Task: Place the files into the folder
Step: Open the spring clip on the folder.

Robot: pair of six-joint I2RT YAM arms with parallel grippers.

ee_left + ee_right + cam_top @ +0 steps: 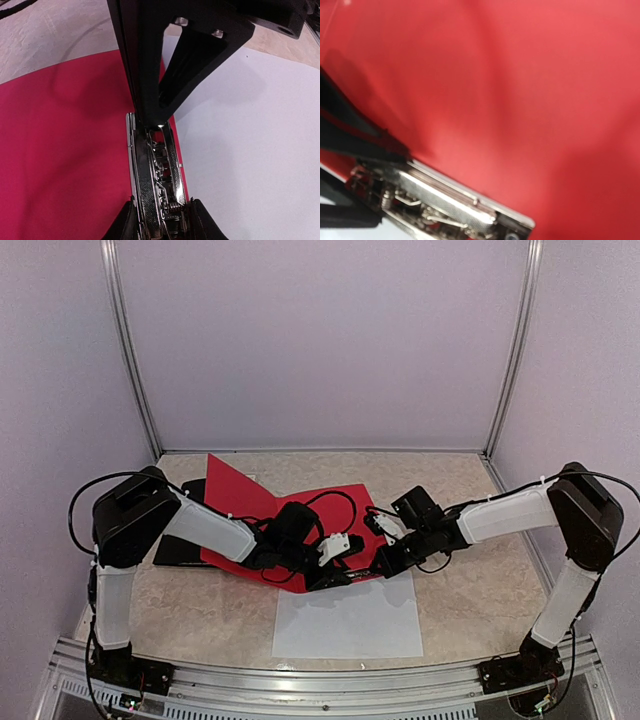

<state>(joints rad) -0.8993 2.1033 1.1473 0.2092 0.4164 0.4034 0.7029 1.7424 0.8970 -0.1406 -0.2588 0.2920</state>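
Note:
The red folder [262, 510] [60, 140] [520, 75] lies open on the table, one flap raised at the back left. Its metal clip [150, 175] [445, 200] runs along the folder's near right edge. My left gripper [335, 558] [161, 226] has its fingers [126, 227] against both sides of the clip's near end. My right gripper [385, 560] [151, 117] is shut, and its tip rests on the clip's far end. Its own fingers are out of the right wrist view. The files, white sheets [347, 622] [250, 150], lie blank side up beside the clip, partly off the folder.
A black board [182, 540] lies under the folder's left side. Grey walls and metal posts [135, 370] close the table at the back and sides. A metal rail [300, 680] runs along the near edge, just in front of the sheets.

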